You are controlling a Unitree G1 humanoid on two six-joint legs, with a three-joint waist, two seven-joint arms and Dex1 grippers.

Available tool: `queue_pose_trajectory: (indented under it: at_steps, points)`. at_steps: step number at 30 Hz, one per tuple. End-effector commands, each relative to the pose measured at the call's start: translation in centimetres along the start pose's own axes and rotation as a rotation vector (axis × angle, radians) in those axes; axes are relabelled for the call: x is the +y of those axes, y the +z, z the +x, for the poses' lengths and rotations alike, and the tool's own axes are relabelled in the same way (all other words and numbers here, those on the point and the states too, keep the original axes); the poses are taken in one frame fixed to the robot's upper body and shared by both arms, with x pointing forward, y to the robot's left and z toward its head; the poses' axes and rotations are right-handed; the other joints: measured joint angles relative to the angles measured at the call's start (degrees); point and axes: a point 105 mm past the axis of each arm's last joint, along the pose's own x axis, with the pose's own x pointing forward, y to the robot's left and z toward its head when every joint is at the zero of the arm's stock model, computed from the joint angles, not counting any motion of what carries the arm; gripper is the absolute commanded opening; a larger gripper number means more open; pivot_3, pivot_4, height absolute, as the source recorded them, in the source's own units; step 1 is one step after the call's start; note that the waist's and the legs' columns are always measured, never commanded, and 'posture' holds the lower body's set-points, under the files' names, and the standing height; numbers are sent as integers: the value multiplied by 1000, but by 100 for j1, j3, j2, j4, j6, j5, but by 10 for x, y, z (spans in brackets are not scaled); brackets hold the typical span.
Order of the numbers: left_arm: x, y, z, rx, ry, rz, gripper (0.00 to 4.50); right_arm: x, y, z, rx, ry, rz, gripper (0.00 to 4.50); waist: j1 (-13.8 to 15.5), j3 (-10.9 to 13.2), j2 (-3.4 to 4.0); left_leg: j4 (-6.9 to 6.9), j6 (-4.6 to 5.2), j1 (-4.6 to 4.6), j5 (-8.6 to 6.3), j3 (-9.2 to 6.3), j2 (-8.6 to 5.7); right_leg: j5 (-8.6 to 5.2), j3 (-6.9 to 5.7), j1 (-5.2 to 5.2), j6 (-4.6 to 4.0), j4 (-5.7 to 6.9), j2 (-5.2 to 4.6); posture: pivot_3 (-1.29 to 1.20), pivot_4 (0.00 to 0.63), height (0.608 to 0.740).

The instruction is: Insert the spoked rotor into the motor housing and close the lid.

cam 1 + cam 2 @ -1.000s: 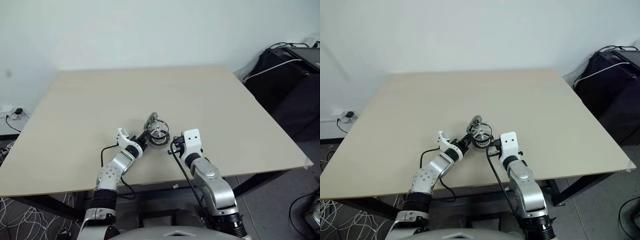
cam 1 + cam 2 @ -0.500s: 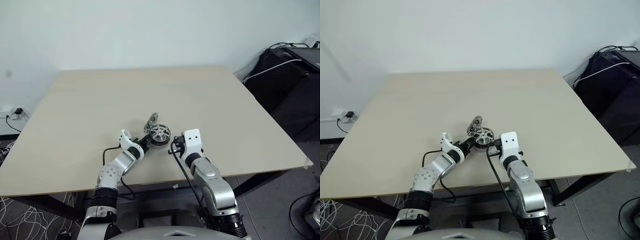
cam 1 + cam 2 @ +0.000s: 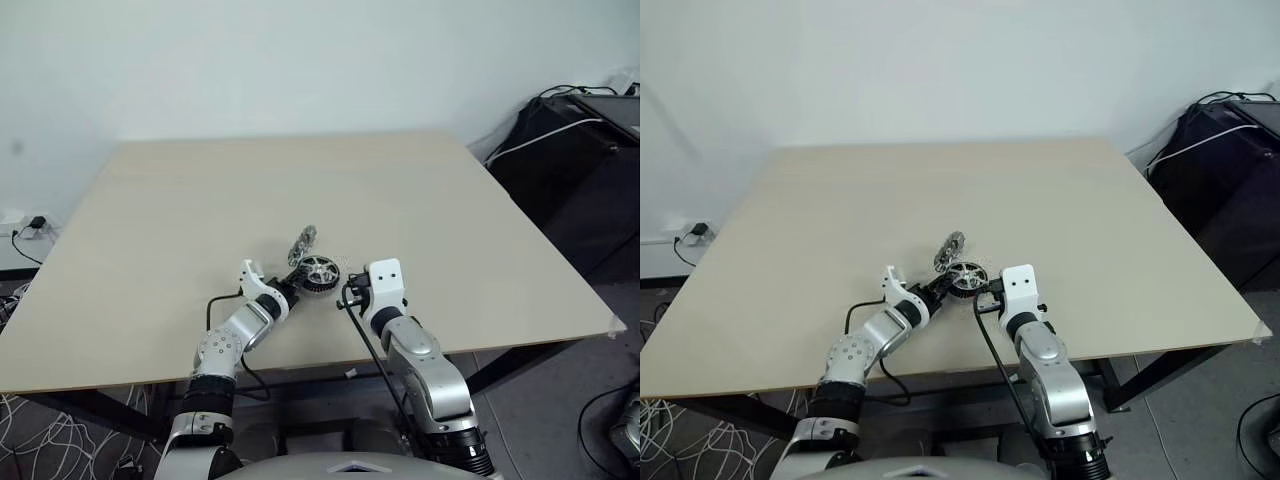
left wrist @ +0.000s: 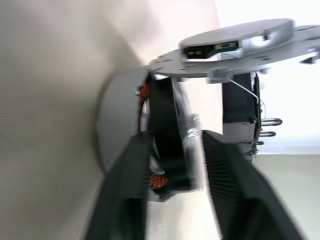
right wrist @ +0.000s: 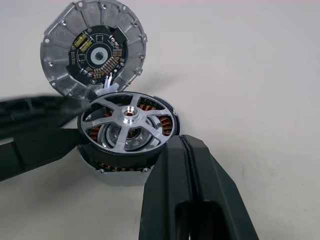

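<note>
On the pale counter (image 3: pixel 180 220), near its front edge, the left claw (image 3: pixel 294 283) is seen reaching in from the left, its two black fingers (image 4: pixel 225 185) parted and standing on either side of the rim of the spoked rotor (image 5: pixel 128 125); whether the pads press on the rim cannot be told, so a grip is not claimed. The spoked rotor is seated on the motor housing (image 5: pixel 120 167), whose copper-brown windings are seen between the silver spokes and below the dark rim, and the stack rests flat on the counter between the two claws. Just behind the stack, the lid (image 5: pixel 93 53) is seen standing tilted on its edge, its inner face with a round circuit board turned toward the right wrist camera, and thin white wires are seen running from it down to the housing. It is not closed over the rotor. To the right, the right claw (image 5: pixel 185 150) is clenched, its two fingers pressed together with nothing between them, and its tip is placed just beside the right side of the housing; contact cannot be confirmed.
</note>
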Motion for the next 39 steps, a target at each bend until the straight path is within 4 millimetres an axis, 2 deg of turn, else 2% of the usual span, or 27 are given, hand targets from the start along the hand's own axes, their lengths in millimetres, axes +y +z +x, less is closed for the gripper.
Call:
queue_pose_trajectory:
  at_steps: [1, 4, 9, 14, 18, 21, 24, 30, 34, 39]
  points:
    - [-30, -34, 9, 44, -113, -100, 2570, 2, 15, -2, -57, 8, 1, 0, -3, 0, 0, 0, -1, 1, 0, 0, 0, -1, 0, 1, 1, 0, 0, 0, 0, 740]
    - [-33, -30, 3, 34, -128, -86, 2570, 2, 15, -2, -58, 7, 0, 0, -1, 0, 0, 0, -2, 0, 1, 0, 1, -12, 0, 0, 21, 1, 0, 0, 0, 740]
    - [-32, -24, -13, 23, -124, -69, 2570, 2, 15, -1, -58, 9, -2, 0, 2, 0, 0, -5, -1, -5, 0, 0, 1, 2, 2, -8, -4, 1, -2, 0, 0, 740]
    - [-42, -25, -28, 37, -162, 0, 2570, 5, 16, 1, -57, 21, -3, 0, 11, 1, -1, -5, -1, -5, -1, -2, 0, -1, 0, -7, -6, 0, -4, 0, 0, 740]
    - [-56, -24, -42, 23, -241, 302, 2570, 6, 18, 3, -62, 30, -5, 0, 0, 1, 0, 0, -7, -3, -2, 0, -1, -15, -1, -1, 19, 0, -3, 0, 0, 740]
    - [-53, -20, -47, -27, -235, 538, 2570, 7, 18, 6, -61, 41, -10, 0, -25, -1, 6, -3, -9, 1, -1, 4, 0, -13, 2, 1, 11, 1, 0, 0, 0, 740]
    - [-48, -14, -50, -95, -209, 702, 1995, 7, 19, 11, -60, 50, -19, 0, -33, -3, 9, -20, -17, 9, 7, 7, 5, -3, 7, 3, -14, 2, 5, 0, 0, 740]
    - [-37, -6, -49, -199, -122, 941, 114, 10, 22, 25, -57, 69, -37, 0, 3, 0, 12, -24, -16, 8, 9, 3, 5, -4, 5, -5, -15, 1, 5, 0, 0, 740]
    - [-33, -8, -48, -228, -113, 1113, 50, 13, 25, 39, -52, 78, -48, 0, -5, 0, 14, -25, -15, 9, 10, 4, 4, -1, 5, -7, -16, 1, 6, 0, 0, 740]
    - [-35, -19, -51, -239, -206, 1289, 50, 19, 28, 52, -30, 104, -52, 0, -5, 1, 16, -27, -15, 8, 10, 3, 6, 0, 5, -8, -17, 4, 7, 0, 0, 740]
